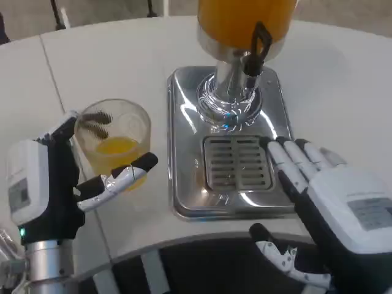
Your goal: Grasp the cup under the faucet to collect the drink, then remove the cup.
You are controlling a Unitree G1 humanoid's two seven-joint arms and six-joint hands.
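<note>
One clear plastic cup (116, 138) with orange juice, within the left hand (55, 184); one juice dispenser (242, 37) beyond the right hand (334, 202); one drip grate (237, 162) beside its fingers.

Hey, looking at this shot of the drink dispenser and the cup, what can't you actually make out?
- Dispenser tank: its top is cut off by the upper edge, head view, so the fill level is unknown.
- Cup: its near side is hidden behind the left robot hand.
- Right robot hand: its palm faces down, its wrist cut off by the frame corner.
- Faucet spout opening: too blurred to tell.
</note>
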